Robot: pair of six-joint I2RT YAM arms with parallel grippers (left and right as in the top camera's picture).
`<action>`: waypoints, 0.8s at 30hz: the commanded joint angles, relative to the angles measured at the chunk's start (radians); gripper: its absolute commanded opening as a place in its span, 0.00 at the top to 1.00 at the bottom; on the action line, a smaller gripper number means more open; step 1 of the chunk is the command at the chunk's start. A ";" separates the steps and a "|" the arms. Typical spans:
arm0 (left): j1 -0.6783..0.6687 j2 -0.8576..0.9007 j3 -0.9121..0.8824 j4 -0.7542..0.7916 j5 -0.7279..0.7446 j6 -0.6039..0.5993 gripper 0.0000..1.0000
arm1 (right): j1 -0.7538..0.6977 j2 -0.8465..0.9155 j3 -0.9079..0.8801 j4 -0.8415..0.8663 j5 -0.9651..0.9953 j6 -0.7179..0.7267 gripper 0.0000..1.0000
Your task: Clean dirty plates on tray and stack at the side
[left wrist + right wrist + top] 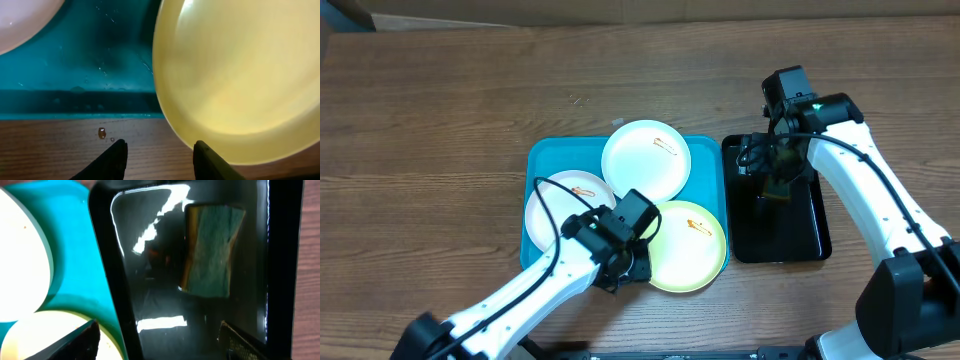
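On the tray (545,160), three dirty plates (646,160)

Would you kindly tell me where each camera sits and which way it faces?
Overhead: above the table, looking straight down on turquoise tray, black tray, both arms.
Left wrist: low at the tray's near rim, facing the yellow-green plate; open left gripper below.
Right wrist: over the black tray, looking down on the sponge; open right gripper at bottom.
Shared: the yellow-green plate appears in all three.
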 commanded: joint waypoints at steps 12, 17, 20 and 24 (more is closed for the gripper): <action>0.021 0.096 -0.005 0.083 0.030 -0.031 0.64 | -0.095 0.008 -0.122 0.180 0.058 0.026 0.23; 0.021 0.096 -0.005 0.118 0.029 -0.039 0.66 | -0.092 0.009 -0.166 0.215 0.059 0.027 0.23; 0.021 0.098 -0.005 0.134 0.029 -0.039 0.64 | -0.096 0.009 -0.186 0.219 0.063 0.028 0.23; 0.021 0.098 -0.005 0.130 0.029 -0.043 0.65 | -0.097 0.011 -0.229 0.266 0.067 0.028 0.22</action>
